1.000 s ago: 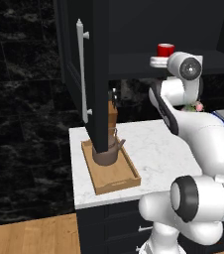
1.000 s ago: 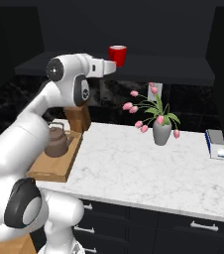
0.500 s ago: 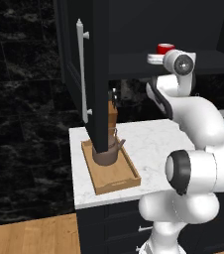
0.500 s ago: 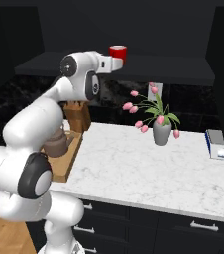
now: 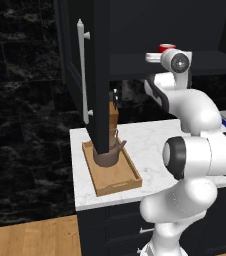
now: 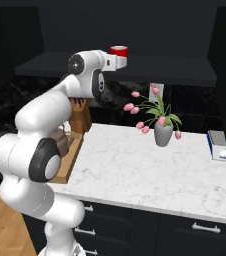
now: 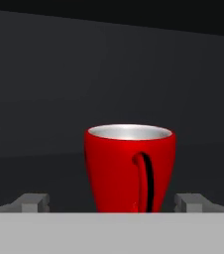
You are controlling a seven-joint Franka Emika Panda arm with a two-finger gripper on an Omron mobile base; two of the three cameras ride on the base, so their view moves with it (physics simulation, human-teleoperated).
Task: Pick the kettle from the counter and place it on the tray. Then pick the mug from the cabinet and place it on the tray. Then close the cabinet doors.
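Reached further into the cabinet [image 6: 135, 30] than a second ago: forearm stretched out level toward the shelf [image 6: 175, 70], hand drawn closer to the mug [image 7: 130, 166]. Everything else unmoved.

Claw [image 7: 116, 201] spread fully wide, nothing gripped. Fingertips [image 7: 34, 201] at either side of the mug in the hand view, well apart from its walls. Mug upright on the shelf, handle turned straight toward the camera, so facing the palm. Seen from the right base view as a small red cup [image 6: 118, 50] just past the wrist; from the left base view, only its rim showing above the hand [image 5: 167, 48].

Kettle [image 5: 106, 152] already sitting in the tray [image 5: 120, 182] at the left end of the worktop [image 6: 150, 170], partly hidden behind the open left door [image 5: 87, 75]. Knife block [image 6: 81, 114] just behind it; vase of tulips [image 6: 161, 131] further right.

Risks from here, as a judgement only:
- Pushing on too far likely to knock the handle with the palm and shove or twist the mug back along the shelf.
- Closing too early, with fingers short of the widest part, likely to pinch the near curve and squirt the mug away or tip it.
- Closing off-centre liable to spin the mug by its handle.
- Lifting out carelessly could clip the shelf edge or the open door.
- Setting down beside the kettle leaves little spare tray; a bump could topple either.
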